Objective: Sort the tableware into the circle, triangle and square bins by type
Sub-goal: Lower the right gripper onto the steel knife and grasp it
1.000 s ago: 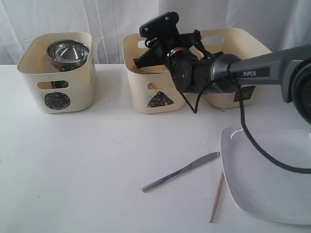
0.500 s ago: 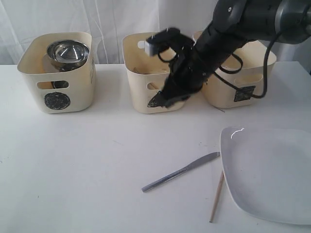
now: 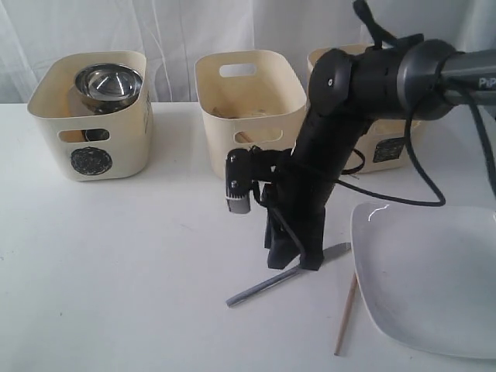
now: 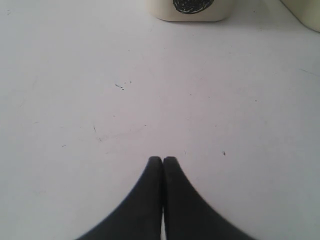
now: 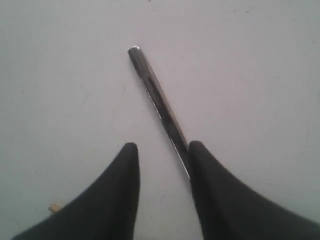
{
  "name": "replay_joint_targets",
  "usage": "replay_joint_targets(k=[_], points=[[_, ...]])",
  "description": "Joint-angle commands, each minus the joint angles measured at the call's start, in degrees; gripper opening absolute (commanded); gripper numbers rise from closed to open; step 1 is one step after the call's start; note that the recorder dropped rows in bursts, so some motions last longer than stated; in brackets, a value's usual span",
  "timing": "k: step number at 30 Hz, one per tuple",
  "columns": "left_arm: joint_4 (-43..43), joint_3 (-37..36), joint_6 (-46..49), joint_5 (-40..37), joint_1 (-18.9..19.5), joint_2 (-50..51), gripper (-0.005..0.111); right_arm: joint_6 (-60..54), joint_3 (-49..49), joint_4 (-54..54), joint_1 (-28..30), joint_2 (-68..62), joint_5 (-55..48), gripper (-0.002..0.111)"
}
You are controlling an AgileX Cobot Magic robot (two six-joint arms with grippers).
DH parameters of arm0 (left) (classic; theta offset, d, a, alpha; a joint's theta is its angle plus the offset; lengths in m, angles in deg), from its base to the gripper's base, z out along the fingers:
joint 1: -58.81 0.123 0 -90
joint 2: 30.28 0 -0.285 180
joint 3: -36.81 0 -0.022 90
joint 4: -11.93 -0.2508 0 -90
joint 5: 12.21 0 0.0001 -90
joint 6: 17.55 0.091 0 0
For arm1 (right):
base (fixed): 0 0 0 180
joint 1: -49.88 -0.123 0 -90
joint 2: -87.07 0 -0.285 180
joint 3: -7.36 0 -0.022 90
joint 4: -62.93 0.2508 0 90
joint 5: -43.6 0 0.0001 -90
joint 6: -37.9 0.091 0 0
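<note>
The steel knife (image 3: 256, 291) lies on the white table, its blade tip near the large white plate (image 3: 434, 279). My right gripper (image 3: 294, 262) is down over the knife's middle, open. In the right wrist view the right gripper (image 5: 164, 150) has the knife handle (image 5: 155, 95) running in along the inner edge of one finger (image 5: 200, 155). A wooden chopstick (image 3: 346, 314) lies beside the plate. The circle bin (image 3: 93, 147) holds a steel bowl (image 3: 108, 84). The triangle bin (image 3: 248, 101) and square bin (image 3: 391, 147) stand behind the arm. My left gripper (image 4: 163, 161) is shut and empty over bare table.
The right arm and its cable cross in front of the triangle bin and hide its mark. The left wrist view shows the circle bin's base (image 4: 190, 7) far ahead and another bin's corner (image 4: 305, 10). White curtain behind the bins.
The right arm has swung away from above the triangle bin and come down to the table over the knife. Knife, chopstick and plate have not moved.
</note>
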Motion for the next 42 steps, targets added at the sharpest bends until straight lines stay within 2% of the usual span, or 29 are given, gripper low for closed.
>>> replay_joint_targets(k=[1, 8, 13, 20, 23, 29, 42], points=[[0.36, -0.15, 0.08, -1.66, -0.35, -0.45, 0.000, -4.67, 0.31, -0.39, -0.54, -2.56, 2.65, 0.039], [0.36, -0.15, 0.08, -1.66, -0.35, -0.45, 0.000, -6.14, 0.31, -3.39, -3.00, -5.86, 7.49, 0.039], [0.36, -0.15, 0.08, -1.66, -0.35, -0.45, 0.000, -3.84, 0.31, -9.13, -4.68, -7.04, 7.21, 0.039], [0.36, -0.15, 0.08, -1.66, -0.35, -0.45, 0.000, -2.83, 0.31, -9.87, -4.68, -8.80, 7.35, 0.037], [0.36, -0.15, 0.08, -1.66, -0.35, -0.45, 0.000, -2.94, 0.31, -11.37, -4.68, -9.93, 8.05, 0.029], [0.36, -0.15, 0.08, -1.66, -0.35, -0.45, 0.000, -2.94, 0.31, -12.25, -4.68, -12.10, 11.16, 0.001], [0.36, -0.15, 0.08, -1.66, -0.35, -0.45, 0.000, -1.00, 0.31, -12.02, -5.06, -13.04, 14.92, 0.000]])
